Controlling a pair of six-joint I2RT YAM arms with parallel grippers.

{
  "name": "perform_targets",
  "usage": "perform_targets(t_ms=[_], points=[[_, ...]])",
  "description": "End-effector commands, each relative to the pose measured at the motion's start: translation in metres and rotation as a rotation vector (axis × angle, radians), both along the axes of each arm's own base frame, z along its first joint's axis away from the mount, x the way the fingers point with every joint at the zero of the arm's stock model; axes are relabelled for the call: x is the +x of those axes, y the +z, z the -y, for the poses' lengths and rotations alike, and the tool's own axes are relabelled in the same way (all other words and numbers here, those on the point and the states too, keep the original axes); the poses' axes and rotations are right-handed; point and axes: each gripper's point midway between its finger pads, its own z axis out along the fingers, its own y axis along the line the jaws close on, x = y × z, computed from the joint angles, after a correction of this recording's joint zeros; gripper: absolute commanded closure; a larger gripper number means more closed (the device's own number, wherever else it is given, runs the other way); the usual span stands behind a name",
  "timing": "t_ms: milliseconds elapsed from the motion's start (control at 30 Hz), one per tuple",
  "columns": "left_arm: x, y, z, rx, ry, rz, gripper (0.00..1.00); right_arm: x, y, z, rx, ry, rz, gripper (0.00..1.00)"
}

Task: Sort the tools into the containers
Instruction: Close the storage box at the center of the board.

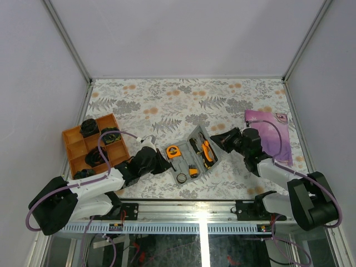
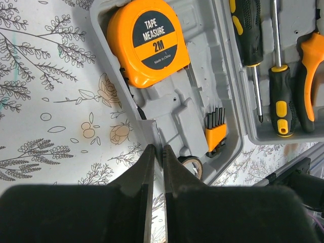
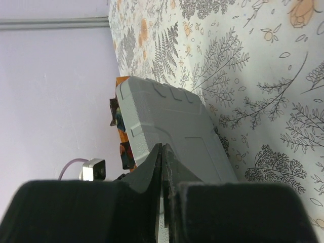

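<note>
The open grey tool case lies mid-worktop, with the tape measure, screwdrivers, pliers, bit set and tape ring inside. The left hand is closed on the case's left rim. The right hand is closed, at its right half's smooth outside.

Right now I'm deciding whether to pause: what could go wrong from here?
The right tool, shut, sits at the outside of the flat grey hinged plastic tool case; pushing might slide it or swing that half shut. The left tool, gripping the case's rim beside the small black tape ring, could knock it loose.
</note>
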Motion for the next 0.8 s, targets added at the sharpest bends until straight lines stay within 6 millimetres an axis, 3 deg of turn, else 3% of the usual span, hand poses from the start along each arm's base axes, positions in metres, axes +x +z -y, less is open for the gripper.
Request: perform_targets(t_ms=[0, 167, 467, 767], points=[[-0.001, 0.021, 0.019, -0.074, -0.057, 0.035, 1.0, -0.012, -0.001, -0.014, -0.085, 0.106, 0.009, 0.97], [0.0, 0.025, 0.018, -0.077, -0.052, 0.043, 1.0, -0.018, 0.007, -0.014, -0.127, 0.149, 0.045, 0.96], [0.012, 0.059, 0.034, -0.104, -0.08, 0.093, 1.0, -0.032, 0.015, -0.021, -0.105, 0.205, 0.076, 0.96], [0.02, 0.078, 0.047, -0.138, -0.097, 0.116, 1.0, -0.04, 0.017, -0.022, -0.12, 0.23, 0.082, 0.96]])
